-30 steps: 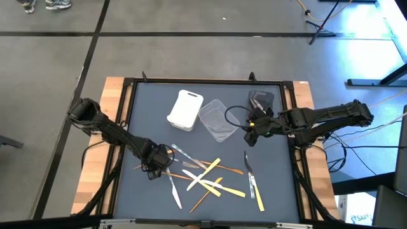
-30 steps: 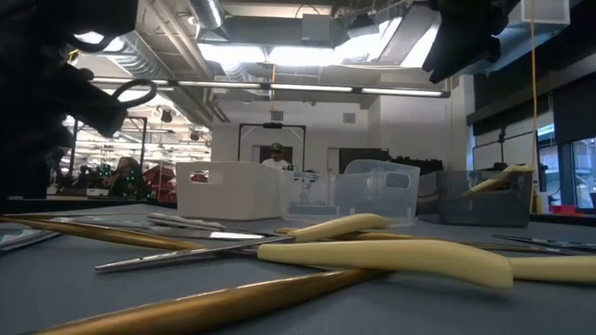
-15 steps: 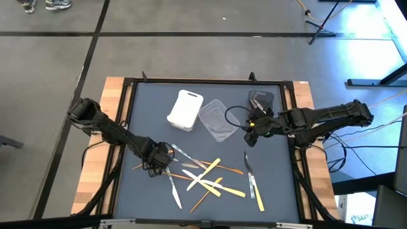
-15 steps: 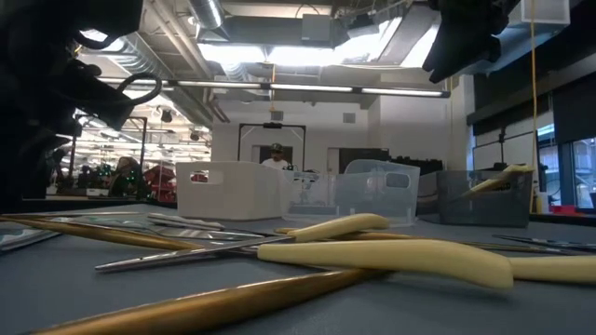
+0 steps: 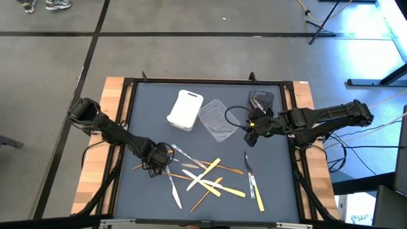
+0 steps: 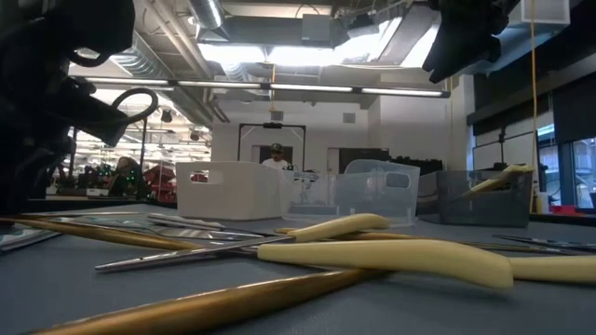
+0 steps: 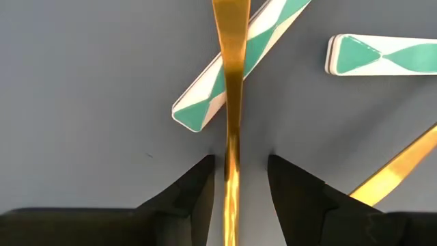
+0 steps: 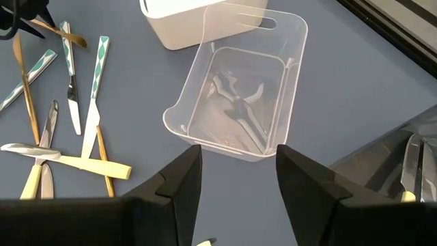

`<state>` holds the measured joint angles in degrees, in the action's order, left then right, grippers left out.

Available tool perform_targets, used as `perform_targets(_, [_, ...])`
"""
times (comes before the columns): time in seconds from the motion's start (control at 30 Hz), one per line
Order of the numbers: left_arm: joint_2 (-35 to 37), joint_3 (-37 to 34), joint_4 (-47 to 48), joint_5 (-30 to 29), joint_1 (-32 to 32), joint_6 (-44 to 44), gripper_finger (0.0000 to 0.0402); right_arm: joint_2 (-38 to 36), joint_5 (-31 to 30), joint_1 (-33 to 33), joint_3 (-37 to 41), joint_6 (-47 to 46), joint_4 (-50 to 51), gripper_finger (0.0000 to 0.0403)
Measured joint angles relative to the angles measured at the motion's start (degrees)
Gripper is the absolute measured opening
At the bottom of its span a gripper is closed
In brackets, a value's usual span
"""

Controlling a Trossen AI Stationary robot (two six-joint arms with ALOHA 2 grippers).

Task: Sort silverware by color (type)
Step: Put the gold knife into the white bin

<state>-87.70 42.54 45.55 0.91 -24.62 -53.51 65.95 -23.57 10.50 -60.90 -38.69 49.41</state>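
Little has changed: the left gripper is still held spread astride 1 gold utensil, ungrasped, while the right gripper stays spread above the clear tub.

One camera hangs high up and looks straight down on the whole surface and the floor around it. One sits down low on the surface and looks flat across it, very near the silverware, into the room behind. The left wrist camera looks down from very close at one gold piece. The right wrist camera looks from farther up at the clear tub. High and low views both show the white tub.
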Motion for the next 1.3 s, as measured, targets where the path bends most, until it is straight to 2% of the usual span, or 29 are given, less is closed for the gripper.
perform_targets(0.53, [0.0,0.0,-0.1,0.3,0.0,-0.4,0.0018,0.0,0.0,0.0,0.0,0.0,0.0,0.0175])
perform_targets(0.8, [-0.1,1.3,1.1,3.8,1.2,-0.1,0.0014,0.0,0.0,0.0,0.0,0.0,0.0,0.0175])
perform_targets(1.3, [-0.1,16.8,11.9,10.3,9.4,11.9,0.0014,0.0,0.0,0.0,0.0,0.1,0.0,0.0175])
